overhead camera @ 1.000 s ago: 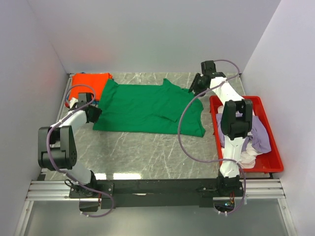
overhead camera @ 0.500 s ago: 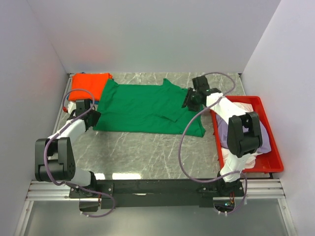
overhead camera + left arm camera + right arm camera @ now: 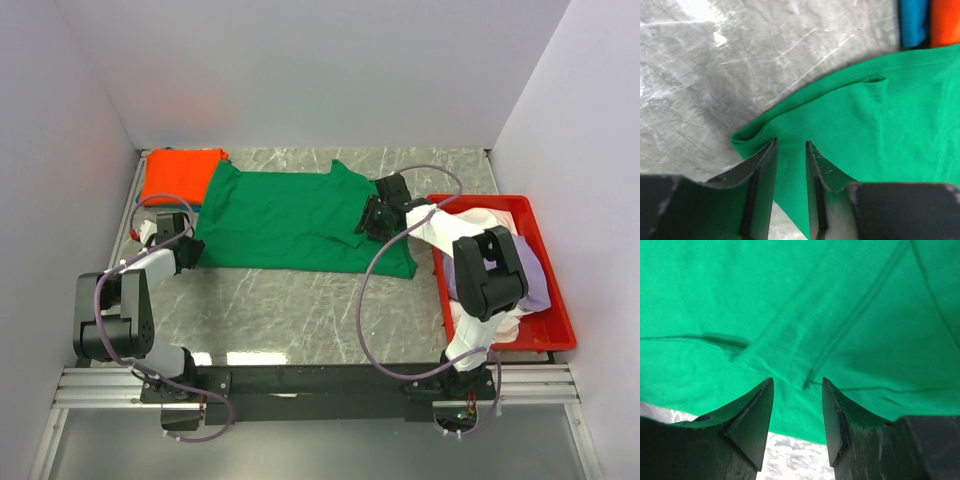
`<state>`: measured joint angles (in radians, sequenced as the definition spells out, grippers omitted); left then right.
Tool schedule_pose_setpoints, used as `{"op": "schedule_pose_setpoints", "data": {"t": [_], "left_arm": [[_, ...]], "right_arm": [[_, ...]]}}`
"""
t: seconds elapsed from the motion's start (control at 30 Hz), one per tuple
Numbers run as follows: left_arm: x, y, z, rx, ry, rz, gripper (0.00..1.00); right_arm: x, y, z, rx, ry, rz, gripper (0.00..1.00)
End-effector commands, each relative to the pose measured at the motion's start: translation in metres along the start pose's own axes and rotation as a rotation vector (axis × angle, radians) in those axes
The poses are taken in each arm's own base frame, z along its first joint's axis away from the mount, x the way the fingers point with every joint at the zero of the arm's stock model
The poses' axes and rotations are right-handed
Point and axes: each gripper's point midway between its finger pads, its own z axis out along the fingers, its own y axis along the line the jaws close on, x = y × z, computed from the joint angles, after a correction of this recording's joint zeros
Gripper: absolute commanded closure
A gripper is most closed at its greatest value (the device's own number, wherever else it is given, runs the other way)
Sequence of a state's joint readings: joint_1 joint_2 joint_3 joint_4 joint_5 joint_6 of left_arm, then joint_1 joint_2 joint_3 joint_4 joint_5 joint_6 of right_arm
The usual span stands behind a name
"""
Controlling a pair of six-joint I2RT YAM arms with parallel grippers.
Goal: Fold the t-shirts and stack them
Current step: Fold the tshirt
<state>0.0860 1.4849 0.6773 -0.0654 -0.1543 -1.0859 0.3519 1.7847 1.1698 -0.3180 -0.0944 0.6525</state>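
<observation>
Marble table (image 3: 300, 310) — green t-shirt (image 3: 290, 215) spread wide, creased.

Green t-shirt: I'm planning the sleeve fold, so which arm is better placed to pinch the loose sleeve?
Right. The right hand hangs open directly over the sleeve of the green t-shirt; the left hand sits at the opposite hem corner.

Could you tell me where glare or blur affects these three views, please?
Top external: sharp, with pale reflections along the near edge of the table. Left wrist: bright glare on the marble at top left, green t-shirt in focus. Right wrist: no glare, the shirt's stitching crisp.
</observation>
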Motion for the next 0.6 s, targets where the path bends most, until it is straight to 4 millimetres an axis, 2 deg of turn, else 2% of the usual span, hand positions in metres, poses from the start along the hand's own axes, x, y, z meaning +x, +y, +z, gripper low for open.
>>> {"op": "schedule_pose_setpoints", "data": {"t": [0.0,0.23,0.57], "left_arm": [[-0.005,-0.001,0.004,0.011,-0.026,0.004,0.69],[-0.006,0.009,0.005,-0.021,-0.035,0.007,0.70],[-0.010,0.005,0.002,-0.009,-0.039,0.004,0.71]], "right_arm": [[-0.003,0.012,0.012,-0.036,-0.033,0.006,0.49],[0.007,0.016,0.025,-0.024,-0.009,-0.002,0.50],[0.016,0.019,0.033,-0.021,0.006,-0.004,0.51]]}}
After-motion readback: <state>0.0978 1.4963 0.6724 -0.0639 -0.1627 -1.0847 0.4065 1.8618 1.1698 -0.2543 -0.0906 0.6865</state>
